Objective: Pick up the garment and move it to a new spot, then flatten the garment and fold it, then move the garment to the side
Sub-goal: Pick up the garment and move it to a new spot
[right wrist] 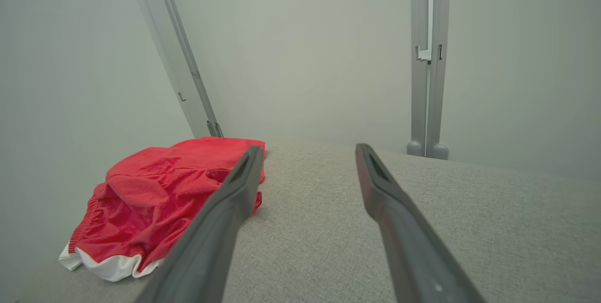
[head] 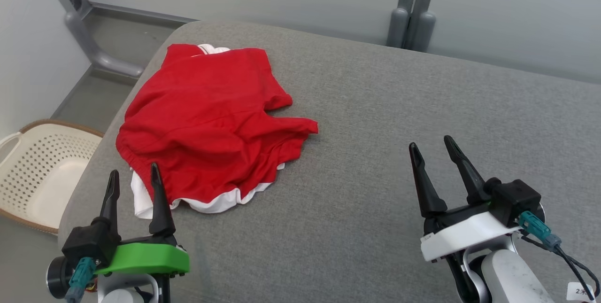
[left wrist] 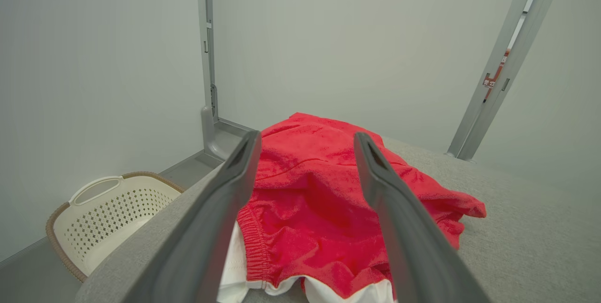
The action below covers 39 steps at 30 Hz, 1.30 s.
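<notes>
Left tool (head: pixel 133 168) stands with its two dark fingers spread wide and nothing between them, tips pointing away from the robot. Just ahead of those tips lies the garment (head: pixel 211 120), a rumpled red piece with a white layer peeping out along its near hem and at its far end (it looks like a pair of shorts, with a gathered elastic edge nearest the tool). In the head view the tool's right fingertip overlaps the near red cloth. Whether it touches the fabric or hangs just above it, I cannot tell. In the left wrist view the red cloth (left wrist: pixel 305 190) sits between and beyond the fingers, bunched into folds, with one flap reaching out to the tool's right.

Right tool (head: pixel 430 141) is also spread wide and empty, poised over the bare grey fabric of the worktop (head: pixel 375 105). The garment lies well apart from it, off to its left and a little ahead, and the flap's tip is the closest part. Ahead of this tool the worktop runs to its far edge, where grey posts (head: pixel 413 16) rise.

Left of the left tool, below the worktop's rounded corner, a cream perforated basket (head: pixel 42 176) with a brown rim sits on the floor (head: pixel 94 101).
</notes>
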### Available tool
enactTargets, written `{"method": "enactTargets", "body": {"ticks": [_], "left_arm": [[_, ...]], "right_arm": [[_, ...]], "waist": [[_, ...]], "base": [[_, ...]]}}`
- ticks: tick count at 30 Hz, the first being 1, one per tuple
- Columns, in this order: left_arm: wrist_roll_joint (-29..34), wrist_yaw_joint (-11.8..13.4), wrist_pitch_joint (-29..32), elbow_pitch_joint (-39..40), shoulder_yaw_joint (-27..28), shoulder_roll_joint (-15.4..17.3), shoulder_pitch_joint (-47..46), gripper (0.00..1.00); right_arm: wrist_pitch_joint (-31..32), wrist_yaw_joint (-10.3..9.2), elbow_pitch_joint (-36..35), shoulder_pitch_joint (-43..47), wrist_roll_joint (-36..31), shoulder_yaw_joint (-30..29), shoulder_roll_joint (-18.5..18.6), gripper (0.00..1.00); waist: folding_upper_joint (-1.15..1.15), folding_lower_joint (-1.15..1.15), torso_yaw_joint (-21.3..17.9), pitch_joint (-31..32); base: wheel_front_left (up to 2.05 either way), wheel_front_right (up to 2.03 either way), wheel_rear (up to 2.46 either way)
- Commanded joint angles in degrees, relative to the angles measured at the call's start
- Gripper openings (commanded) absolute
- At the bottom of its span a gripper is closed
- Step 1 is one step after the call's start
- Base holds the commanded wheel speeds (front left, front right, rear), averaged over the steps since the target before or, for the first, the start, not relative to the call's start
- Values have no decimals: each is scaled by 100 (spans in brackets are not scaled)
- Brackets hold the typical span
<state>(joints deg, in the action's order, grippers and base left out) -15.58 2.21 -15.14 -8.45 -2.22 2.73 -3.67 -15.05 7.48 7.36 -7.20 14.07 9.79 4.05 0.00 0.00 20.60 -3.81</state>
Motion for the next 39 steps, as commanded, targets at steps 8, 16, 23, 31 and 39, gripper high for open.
{"method": "enactTargets", "body": {"ticks": [8,16,23,31,39], "left_arm": [[-139,4,-2,40,92,28,73,100],[-657,34,247,-1084,105,29,-477,100],[-1283,-76,1283,-1969,321,258,-1245,100],[-1565,-107,1978,-3004,461,524,-1763,100],[-1739,-286,1936,-3576,540,654,-1957,0]], "right_arm": [[-20,3,-32,-111,44,67,78,100],[-20,3,-105,-292,71,84,168,100],[-20,3,-98,-429,116,207,254,100],[-19,3,-40,-571,169,308,329,100],[-20,3,-20,-568,194,292,287,100]], "waist": [[0,0,370,-182],[0,0,137,-448],[0,0,-193,-772],[0,0,-548,-928],[0,0,-689,-868]], "base": [[0,0,0],[0,0,0],[0,0,0],[0,0,0],[0,0,0]]}}
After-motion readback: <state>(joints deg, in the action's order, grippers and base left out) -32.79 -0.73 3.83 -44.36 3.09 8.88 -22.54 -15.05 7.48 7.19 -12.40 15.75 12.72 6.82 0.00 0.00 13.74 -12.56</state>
